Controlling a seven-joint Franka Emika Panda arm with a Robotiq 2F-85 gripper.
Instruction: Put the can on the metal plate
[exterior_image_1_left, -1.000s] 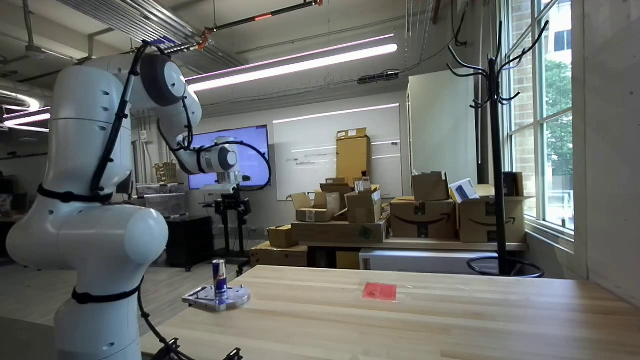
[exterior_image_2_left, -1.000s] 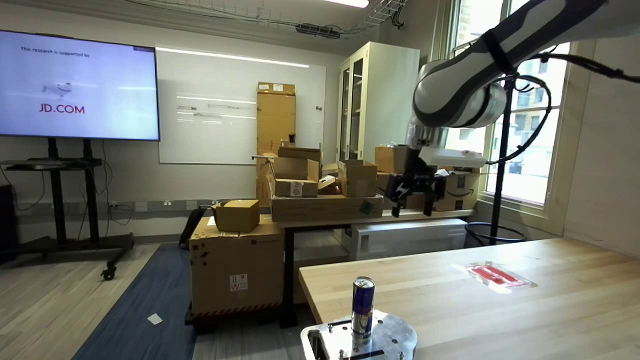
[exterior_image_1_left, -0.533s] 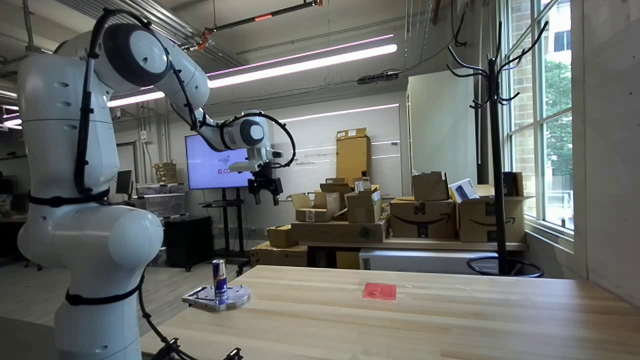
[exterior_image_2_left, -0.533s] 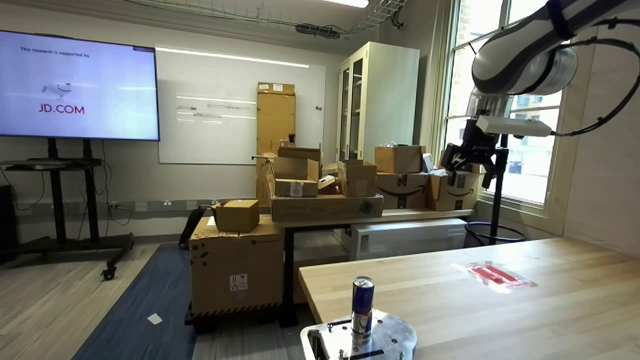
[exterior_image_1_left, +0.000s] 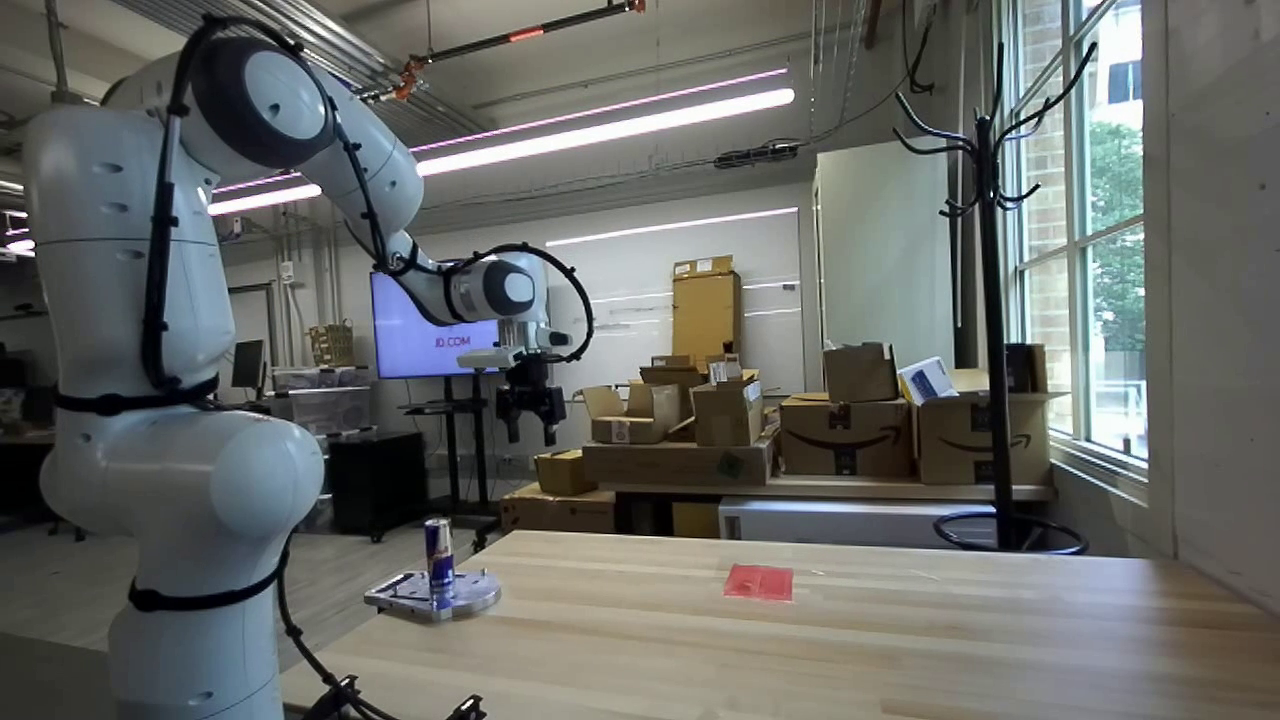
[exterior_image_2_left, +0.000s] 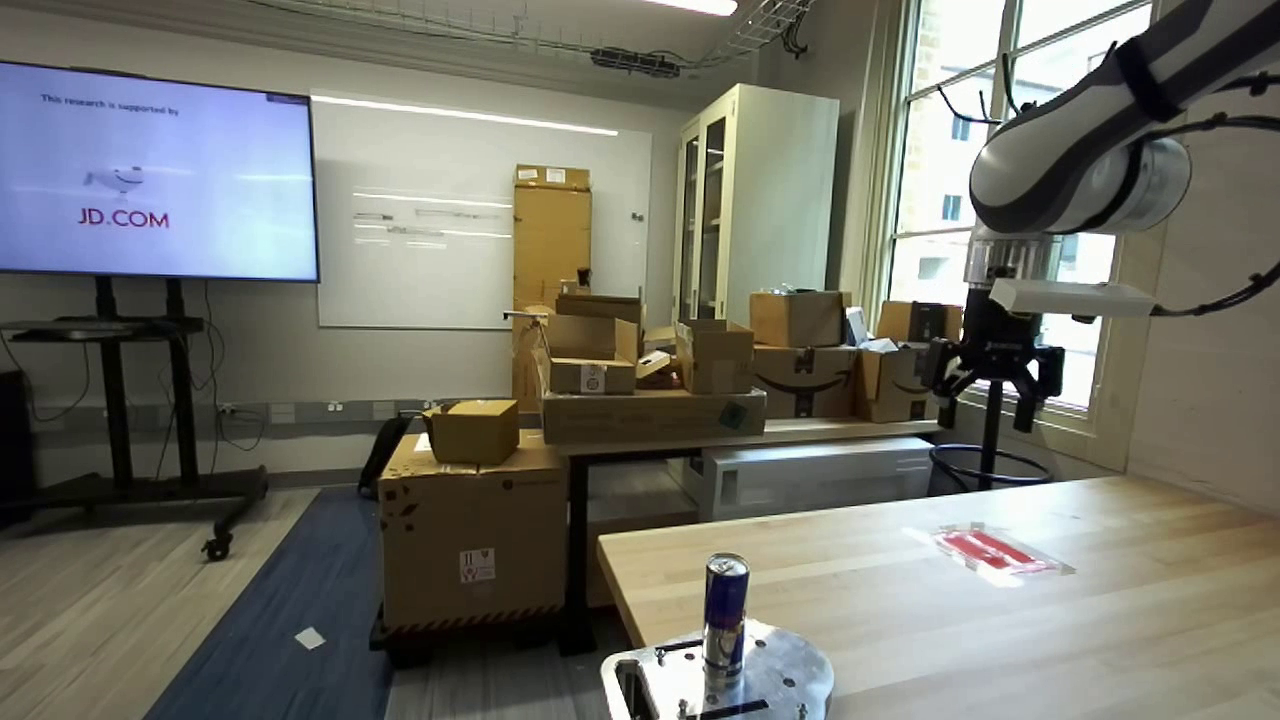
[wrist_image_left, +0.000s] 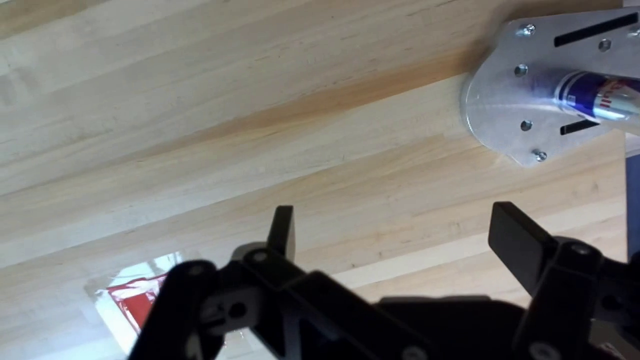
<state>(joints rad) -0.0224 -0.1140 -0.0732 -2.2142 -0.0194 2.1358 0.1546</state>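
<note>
The can (exterior_image_2_left: 725, 612) — a slim, glossy cylinder of blue and silver — stands upright on the metal plate (exterior_image_2_left: 800, 660) in both exterior views, mirrored faintly in the surface under it. The plate is flat and silvery, rounded on one side, with screw heads (wrist_image_left: 527, 30), small round holes (wrist_image_left: 521, 70) and narrow black slots (wrist_image_left: 595, 31) in its face. It lies at the edge of a smooth wooden table (exterior_image_2_left: 1000, 650) streaked with long grain. The black claw (wrist_image_left: 392, 227) hangs above the table, well apart from the can, its blocky fingers (wrist_image_left: 520, 242) spread wide and released, wood showing between them. A flat red patch (exterior_image_2_left: 985, 549) lies on the table under shiny, wrinkled clear tape (exterior_image_2_left: 1000, 577). The robot's arm (exterior_image_1_left: 180, 490) is smooth, white and rounded, with a black cable (exterior_image_1_left: 160, 240) strapped along it.
</note>
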